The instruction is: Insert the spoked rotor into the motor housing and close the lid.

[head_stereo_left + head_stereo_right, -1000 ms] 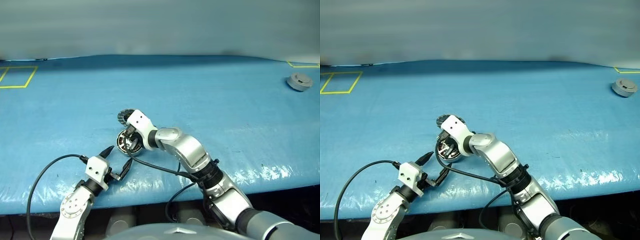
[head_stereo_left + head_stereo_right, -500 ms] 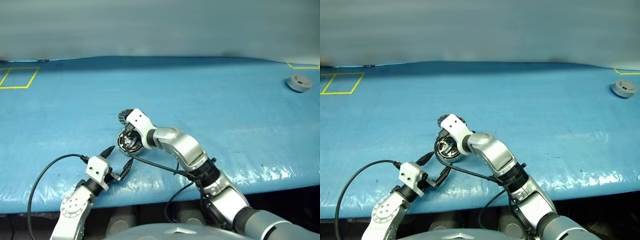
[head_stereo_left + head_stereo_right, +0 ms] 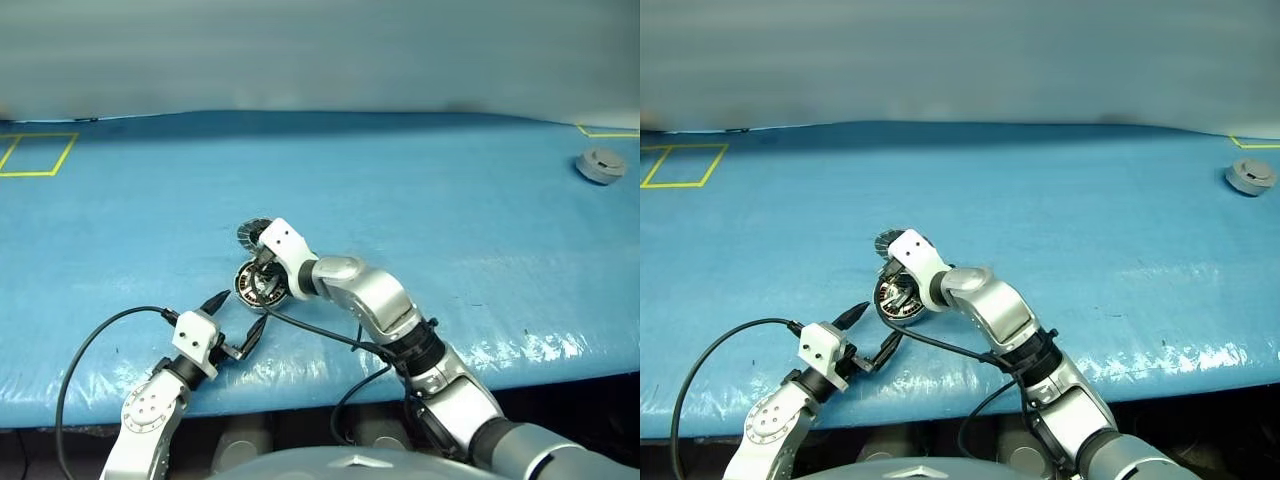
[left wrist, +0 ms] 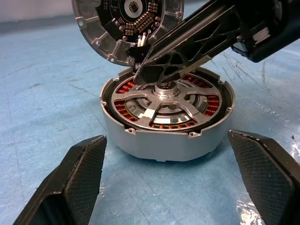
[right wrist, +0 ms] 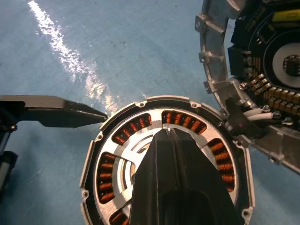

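Note:
The motor housing (image 4: 164, 140) stands on the blue table just beyond my left gripper (image 3: 237, 316), which is open, a finger on either side of it and short of touching. The spoked rotor (image 4: 140, 115) lies flat inside the housing over the copper windings (image 5: 180, 119). My right gripper (image 5: 168, 133) is shut and points down onto the rotor beside its hub (image 4: 164, 90), holding nothing. The lid (image 4: 105, 28) leans tilted against the housing's far rim, its dark hub and segments facing me. White wires (image 5: 255, 119) run from it toward the housing.
A small grey round part (image 3: 601, 164) lies at the far right of the table. A yellow tape square (image 3: 36, 154) marks the far left. My left arm's black cable (image 3: 90, 345) loops over the table's front edge (image 3: 300, 385).

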`<state>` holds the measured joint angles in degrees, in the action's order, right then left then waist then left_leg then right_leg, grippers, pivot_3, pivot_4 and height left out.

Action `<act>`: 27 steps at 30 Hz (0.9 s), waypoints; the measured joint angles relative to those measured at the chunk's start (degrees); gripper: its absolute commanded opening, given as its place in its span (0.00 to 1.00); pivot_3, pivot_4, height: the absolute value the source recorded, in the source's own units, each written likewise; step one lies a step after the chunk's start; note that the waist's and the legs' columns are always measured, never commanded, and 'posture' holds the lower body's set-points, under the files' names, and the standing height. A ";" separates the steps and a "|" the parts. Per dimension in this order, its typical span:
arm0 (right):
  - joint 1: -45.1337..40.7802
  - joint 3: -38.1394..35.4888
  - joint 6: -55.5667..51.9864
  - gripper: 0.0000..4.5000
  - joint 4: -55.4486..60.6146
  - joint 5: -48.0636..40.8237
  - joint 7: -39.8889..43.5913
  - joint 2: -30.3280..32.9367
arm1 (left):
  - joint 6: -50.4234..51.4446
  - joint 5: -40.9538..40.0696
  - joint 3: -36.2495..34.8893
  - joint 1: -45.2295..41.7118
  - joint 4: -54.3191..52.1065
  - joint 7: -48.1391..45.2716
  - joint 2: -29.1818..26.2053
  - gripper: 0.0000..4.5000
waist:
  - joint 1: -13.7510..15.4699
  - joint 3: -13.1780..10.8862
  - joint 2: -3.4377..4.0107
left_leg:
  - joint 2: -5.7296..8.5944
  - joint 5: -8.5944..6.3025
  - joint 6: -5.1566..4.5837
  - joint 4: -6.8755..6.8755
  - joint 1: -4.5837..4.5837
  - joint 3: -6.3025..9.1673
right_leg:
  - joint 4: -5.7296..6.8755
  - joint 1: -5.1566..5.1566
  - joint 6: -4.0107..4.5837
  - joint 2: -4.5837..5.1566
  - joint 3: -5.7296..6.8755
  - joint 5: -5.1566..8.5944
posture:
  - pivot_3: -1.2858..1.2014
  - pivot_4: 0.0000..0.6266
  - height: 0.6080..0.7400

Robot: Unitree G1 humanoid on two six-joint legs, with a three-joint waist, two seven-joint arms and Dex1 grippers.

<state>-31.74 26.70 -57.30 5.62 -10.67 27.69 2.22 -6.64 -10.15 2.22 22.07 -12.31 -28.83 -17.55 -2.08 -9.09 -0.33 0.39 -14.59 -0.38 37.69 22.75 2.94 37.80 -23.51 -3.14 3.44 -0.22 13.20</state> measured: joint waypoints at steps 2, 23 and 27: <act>0.05 -0.91 -1.66 0.01 4.42 -2.11 2.20 2.84 | 0.01 0.04 0.06 -0.05 0.00 0.01 -0.04 1.00 | 0.00 -0.02 0.02 | 0.00 0.00 0.00 -0.03 0.02 0.00 | -0.01 -0.03 0.00 0.00 0.01 0.00 | 0.52 0.24 1.00; -20.98 1.67 40.90 0.01 -34.82 10.44 12.23 15.44 | 0.00 0.59 0.55 0.55 -0.07 0.49 -0.04 1.00 | 0.05 -0.18 -0.02 | 0.00 -0.01 -0.01 -0.15 0.03 -0.16 | -0.07 -0.09 0.04 0.03 0.01 -0.07 | 0.52 0.24 1.00; -24.47 -4.13 43.42 0.01 -44.09 6.77 16.39 9.26 | 0.01 0.69 0.61 1.12 -0.11 0.95 0.01 1.00 | 0.13 -0.19 0.00 | 0.00 -0.03 -0.04 -0.17 0.04 -0.15 | -0.09 -0.08 0.02 0.04 -0.02 -0.08 | 0.52 0.24 1.00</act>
<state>-56.21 22.58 -13.88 -38.47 -3.90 44.08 11.48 -6.63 -9.45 2.83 23.19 -12.42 -27.88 -17.54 -1.95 -9.27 -0.33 0.39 -14.62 -0.42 37.52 22.79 2.78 37.71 -23.59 -3.12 3.49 -0.24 13.12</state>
